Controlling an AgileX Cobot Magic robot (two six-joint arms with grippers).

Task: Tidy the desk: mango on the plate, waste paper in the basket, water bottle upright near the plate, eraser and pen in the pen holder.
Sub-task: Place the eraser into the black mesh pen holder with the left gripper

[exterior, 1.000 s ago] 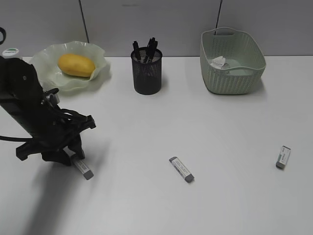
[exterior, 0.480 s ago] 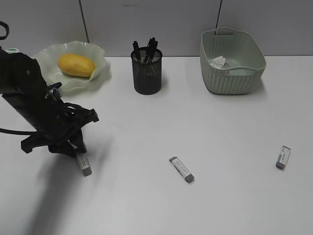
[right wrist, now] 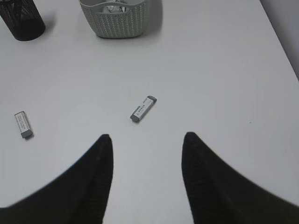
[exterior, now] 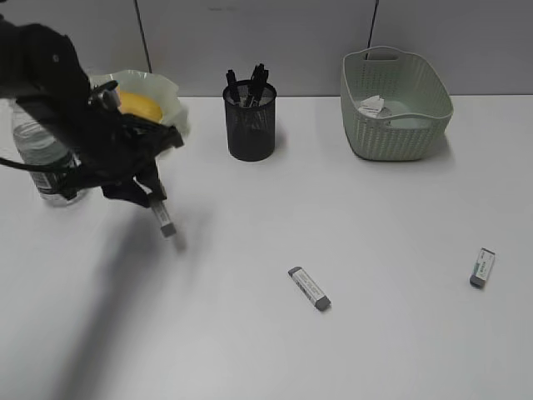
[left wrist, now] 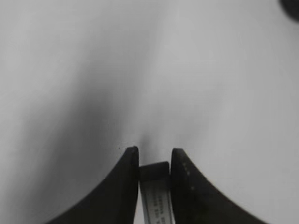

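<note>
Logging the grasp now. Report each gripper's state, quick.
Left gripper: closed on an eraser, lifted off the desk.
Right gripper: open, holding nothing.

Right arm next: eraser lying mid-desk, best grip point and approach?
Take the middle eraser across its narrow width, at mid-length, coming straight down from above. It lies flat on the desk as a thin bar, angled diagonally, so the right gripper should likely rotate until its open jaws straddle the long sides. Nothing crowds it.
</note>
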